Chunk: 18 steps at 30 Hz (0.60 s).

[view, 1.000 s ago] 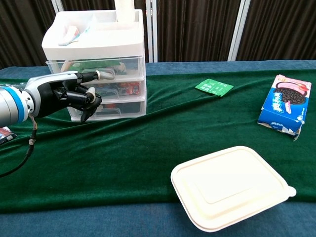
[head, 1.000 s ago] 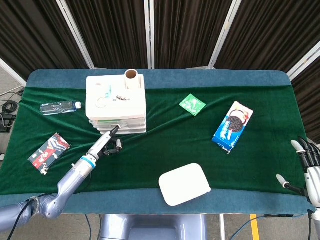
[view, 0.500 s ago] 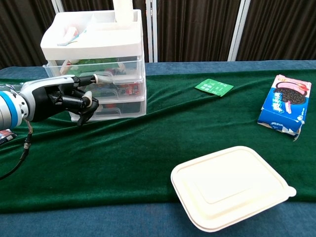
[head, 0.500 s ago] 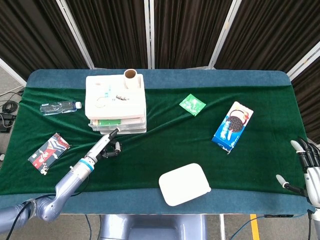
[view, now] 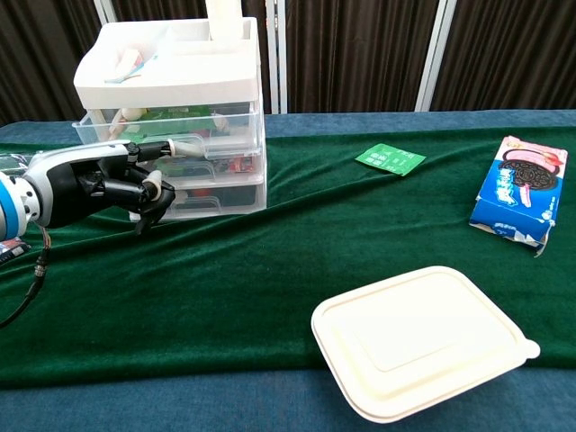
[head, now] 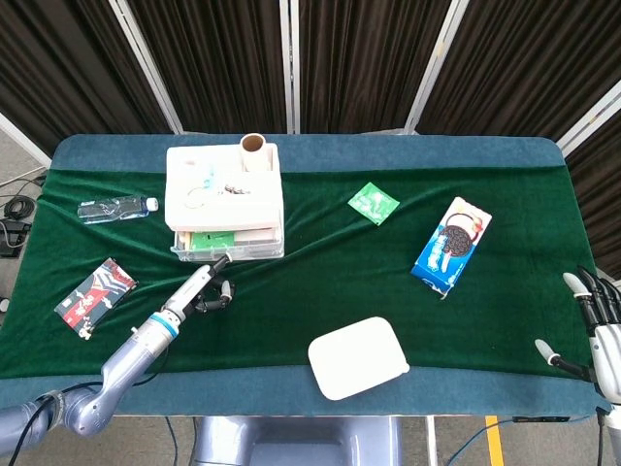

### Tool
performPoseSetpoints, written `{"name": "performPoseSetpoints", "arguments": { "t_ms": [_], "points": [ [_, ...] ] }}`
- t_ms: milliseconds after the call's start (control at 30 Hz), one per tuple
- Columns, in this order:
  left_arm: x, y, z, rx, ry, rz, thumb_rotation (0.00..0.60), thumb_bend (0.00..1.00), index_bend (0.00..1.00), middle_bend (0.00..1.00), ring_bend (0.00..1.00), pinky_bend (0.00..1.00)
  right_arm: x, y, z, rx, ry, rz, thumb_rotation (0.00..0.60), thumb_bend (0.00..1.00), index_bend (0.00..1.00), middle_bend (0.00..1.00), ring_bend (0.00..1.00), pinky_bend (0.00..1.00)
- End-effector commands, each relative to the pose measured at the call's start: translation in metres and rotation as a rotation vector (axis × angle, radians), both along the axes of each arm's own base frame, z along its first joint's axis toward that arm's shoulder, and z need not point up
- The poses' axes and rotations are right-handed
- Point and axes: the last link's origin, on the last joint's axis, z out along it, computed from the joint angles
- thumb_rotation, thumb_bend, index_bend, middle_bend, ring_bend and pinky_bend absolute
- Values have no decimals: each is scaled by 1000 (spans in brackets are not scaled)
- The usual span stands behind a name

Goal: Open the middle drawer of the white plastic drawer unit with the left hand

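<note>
One drawer of the white plastic drawer unit [view: 171, 108] now sticks out further toward the robot than a second ago, its clear front lip showing a green packet inside in the head view. It looks to be the upper of the clear drawers in the chest view (the stack is hard to count there). The left hand [view: 108, 184] has drawn back toward the near table edge with it, one finger extended to the drawer front and the rest curled under; whether that finger hooks the handle or only touches it I cannot tell.

The unit is a boxy stack of translucent drawers under an opaque white tray top, standing at the far left of the green velvet cloth [head: 310, 262], its drawers facing and sliding toward the robot. A cardboard tube [head: 254, 150] stands upright on its top.

The right hand [head: 594, 316] rests at the table's right edge, fingers spread and empty.

A white clamshell food box [view: 423, 337] with rounded corners lies near the front edge.
</note>
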Motion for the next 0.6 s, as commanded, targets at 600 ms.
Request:
{"name": "performPoseSetpoints", "arguments": {
  "t_ms": [600],
  "points": [
    [-6,-14,-1,-20,-13,-18,600,882,163,766,633,660,0,0,1,-4,-2,-2,600,84,56,0,0,0]
  ]
}}
